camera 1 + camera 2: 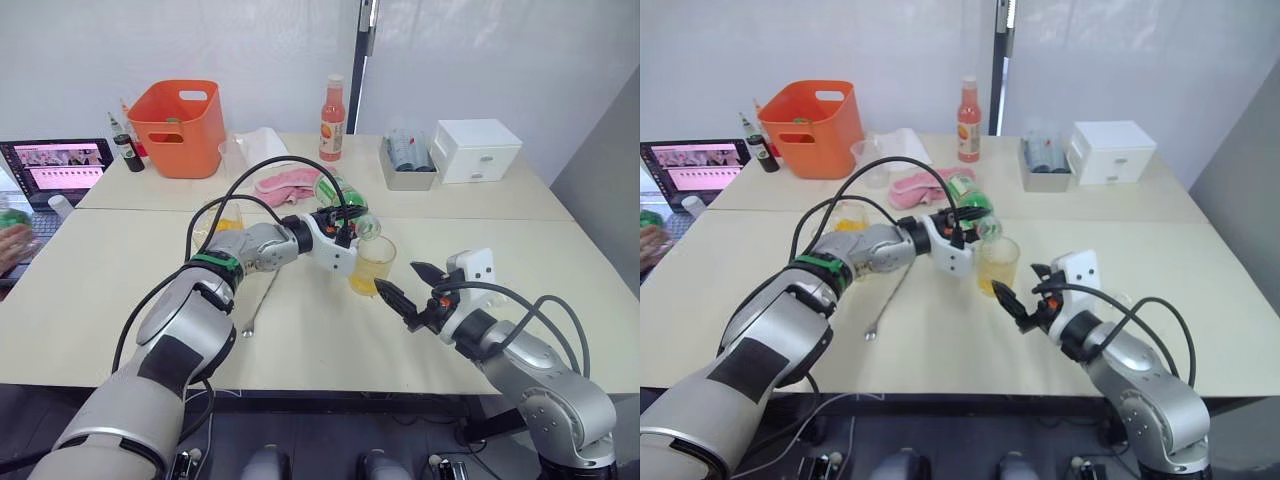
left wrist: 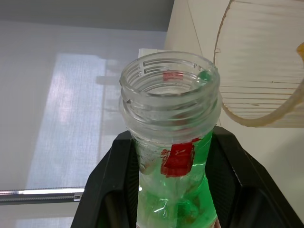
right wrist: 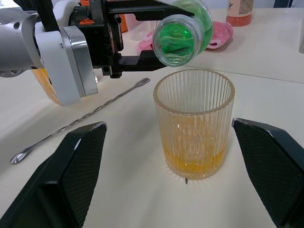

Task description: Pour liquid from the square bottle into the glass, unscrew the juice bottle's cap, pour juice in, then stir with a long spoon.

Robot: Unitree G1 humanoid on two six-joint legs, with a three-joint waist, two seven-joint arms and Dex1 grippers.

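While tipped uncapped over glass, juice bottle clamped by left gripper; right gripper spread wide, empty, beside glass.

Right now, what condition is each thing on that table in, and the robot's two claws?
Juice bottle: uncapped, tipped over the glass, gripped by the left claw.
Glass: upright, a little orange liquid at the bottom.
Long spoon: lying flat on the table.
Right claw: open, empty, beside the glass.
Orange bin: upright.
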